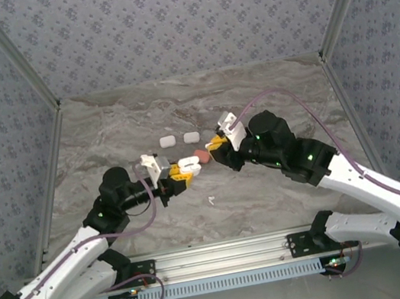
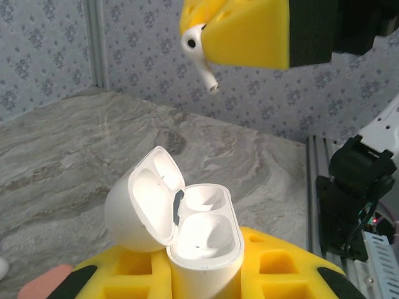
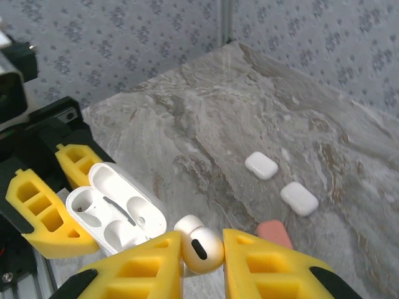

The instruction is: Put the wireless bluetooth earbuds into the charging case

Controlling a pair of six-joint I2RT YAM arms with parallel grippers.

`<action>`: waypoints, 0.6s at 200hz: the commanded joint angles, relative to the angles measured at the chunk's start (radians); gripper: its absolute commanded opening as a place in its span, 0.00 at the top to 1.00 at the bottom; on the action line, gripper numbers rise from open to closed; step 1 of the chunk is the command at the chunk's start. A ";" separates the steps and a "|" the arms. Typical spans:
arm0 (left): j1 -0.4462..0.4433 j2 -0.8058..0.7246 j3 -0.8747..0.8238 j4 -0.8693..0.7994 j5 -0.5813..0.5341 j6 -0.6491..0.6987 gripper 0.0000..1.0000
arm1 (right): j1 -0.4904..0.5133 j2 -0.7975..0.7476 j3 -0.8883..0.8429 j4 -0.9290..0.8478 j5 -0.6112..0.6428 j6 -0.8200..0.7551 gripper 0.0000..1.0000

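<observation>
Now your left end effector (image 2: 206, 274) grips the open charging case (image 2: 202, 240); right end effector (image 3: 201, 265) pinches an earbud (image 3: 199, 248) just above it.

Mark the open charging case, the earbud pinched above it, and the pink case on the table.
open charging case (image 2: 206, 240), left wrist view, on its base's top face.
earbud (image 2: 193, 43), left wrist view, on its rounded head.
pink case (image 3: 272, 232), right wrist view, on its top.

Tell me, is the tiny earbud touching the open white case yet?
Apart. In the left wrist view the earbud, pinched in the right claw, hangs above the open case with bare wallpaper showing between them.
</observation>
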 commanded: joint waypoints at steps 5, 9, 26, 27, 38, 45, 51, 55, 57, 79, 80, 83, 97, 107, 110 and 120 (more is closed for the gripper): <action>-0.009 -0.009 0.041 0.074 0.043 -0.024 1.00 | 0.022 0.023 0.027 0.007 -0.036 -0.102 0.77; -0.009 -0.011 0.041 0.076 0.045 -0.025 1.00 | 0.025 0.026 0.026 0.009 -0.034 -0.104 0.77; -0.009 -0.017 0.043 0.078 0.045 -0.030 1.00 | 0.038 0.035 0.020 0.026 -0.040 -0.102 0.77; -0.009 -0.017 0.043 0.079 0.045 -0.031 1.00 | 0.039 0.035 0.020 0.028 -0.042 -0.102 0.77; -0.009 -0.021 0.043 0.080 0.045 -0.034 1.00 | 0.049 0.039 0.013 0.044 -0.041 -0.102 0.77; -0.009 -0.023 0.043 0.080 0.045 -0.037 1.00 | 0.056 0.040 0.011 0.048 -0.037 -0.102 0.77; -0.008 -0.023 0.043 0.078 0.045 -0.037 1.00 | 0.059 0.040 0.010 0.054 -0.033 -0.102 0.77; -0.009 -0.023 0.045 0.077 0.045 -0.037 1.00 | 0.062 0.040 0.008 0.056 -0.031 -0.102 0.77; -0.009 -0.024 0.044 0.076 0.045 -0.037 1.00 | 0.064 0.040 0.008 0.057 -0.029 -0.102 0.77; -0.009 -0.022 0.045 0.071 0.042 -0.037 1.00 | 0.071 0.038 0.003 0.071 -0.022 -0.104 0.76; -0.009 -0.022 0.045 0.071 0.043 -0.036 1.00 | 0.072 0.038 0.003 0.072 -0.022 -0.104 0.77; -0.009 -0.022 0.045 0.070 0.042 -0.036 1.00 | 0.072 0.038 0.004 0.074 -0.021 -0.104 0.76; -0.009 -0.020 0.045 0.071 0.043 -0.038 1.00 | 0.077 0.040 0.000 0.082 -0.018 -0.106 0.77; -0.010 -0.021 0.045 0.076 0.042 -0.040 1.00 | 0.083 0.044 -0.004 0.083 -0.011 -0.108 0.76; -0.010 -0.022 0.046 0.078 0.042 -0.042 1.00 | 0.084 0.044 -0.004 0.084 -0.008 -0.110 0.76; -0.011 -0.022 0.043 0.083 0.042 -0.046 1.00 | 0.086 0.050 -0.006 0.081 0.003 -0.111 0.76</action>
